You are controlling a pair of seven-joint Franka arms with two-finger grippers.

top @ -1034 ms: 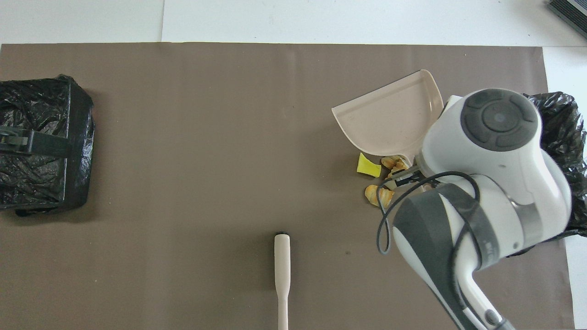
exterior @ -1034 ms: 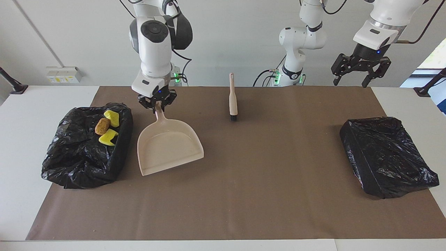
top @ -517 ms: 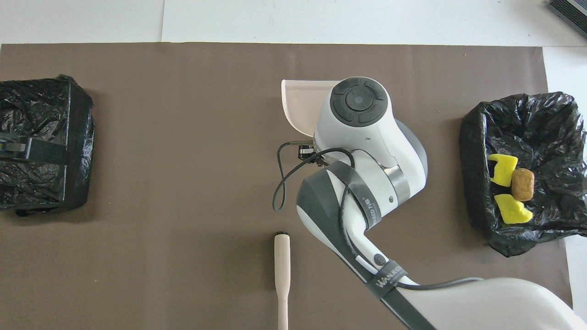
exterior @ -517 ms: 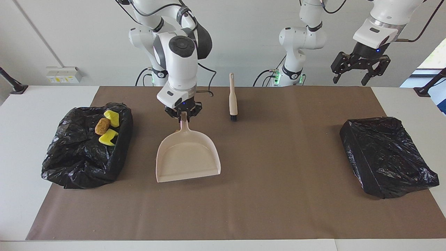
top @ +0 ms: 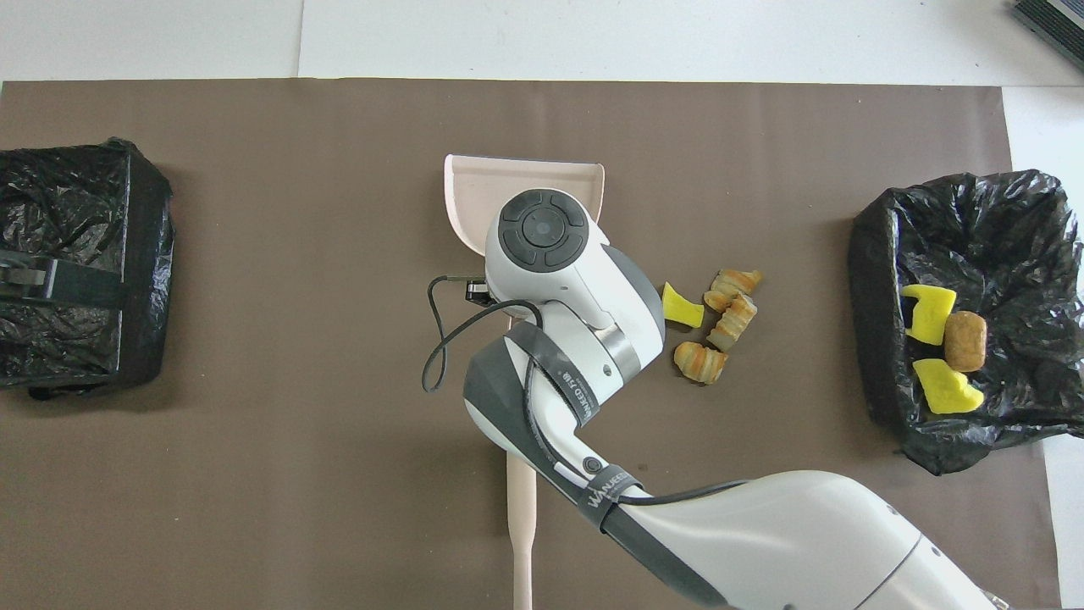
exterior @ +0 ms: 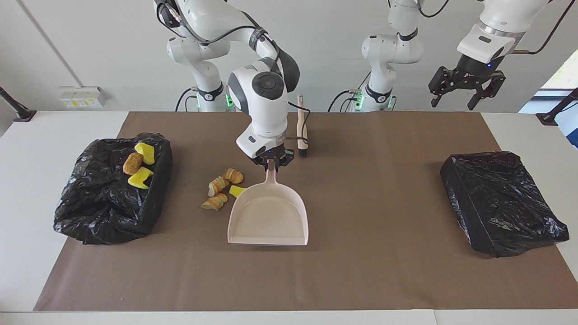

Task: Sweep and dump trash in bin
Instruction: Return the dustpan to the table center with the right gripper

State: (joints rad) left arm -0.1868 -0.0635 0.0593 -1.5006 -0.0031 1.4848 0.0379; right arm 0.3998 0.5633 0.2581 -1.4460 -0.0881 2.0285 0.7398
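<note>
1. Trash first: three scraps (exterior: 137,164) lie in the open bin (exterior: 90,203) at the right arm's end of the tabletop; four more (exterior: 221,187) lie on the brown mat (exterior: 361,271) between that bin and the dustpan (exterior: 268,216).
2. Dustpan: I have swung it away from the bin toward mid-table over the last second; it is empty, with the four scraps beside its edge and its mouth facing away from the robots.
3. That tells me one dump is done and a second sweep is being set up.
4. Brush (exterior: 301,128) stands untouched near the robots.
5. Right gripper (exterior: 270,163): fingers pinching the dustpan handle.
6. Left gripper (exterior: 465,88) waits high, fingers spread, above the wrapped bin (exterior: 501,203).
</note>
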